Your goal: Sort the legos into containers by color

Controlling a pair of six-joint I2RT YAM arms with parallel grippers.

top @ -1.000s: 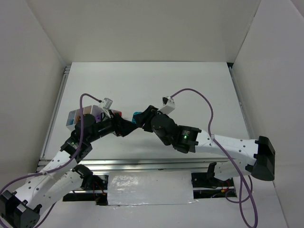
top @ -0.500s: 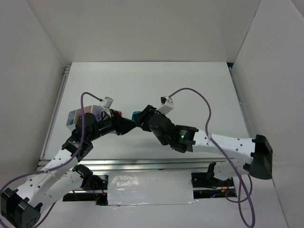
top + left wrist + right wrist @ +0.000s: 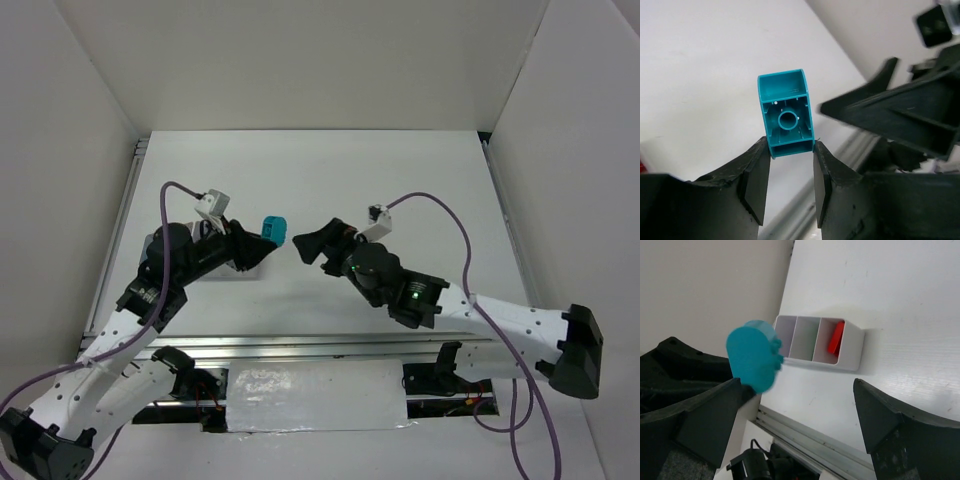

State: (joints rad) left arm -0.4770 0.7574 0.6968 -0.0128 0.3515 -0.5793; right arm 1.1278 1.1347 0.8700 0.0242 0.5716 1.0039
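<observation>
Teal brick (image 3: pixel 786 115), hollow underside showing, pinched by its lower end in the left claw (image 3: pixel 789 148). Right claw (image 3: pixel 797 405) facing it, near, fingers spread wide, holding nothing. White tray (image 3: pixel 850 347) beyond the right claw, red brick (image 3: pixel 836 337) leaning in its end compartment.
</observation>
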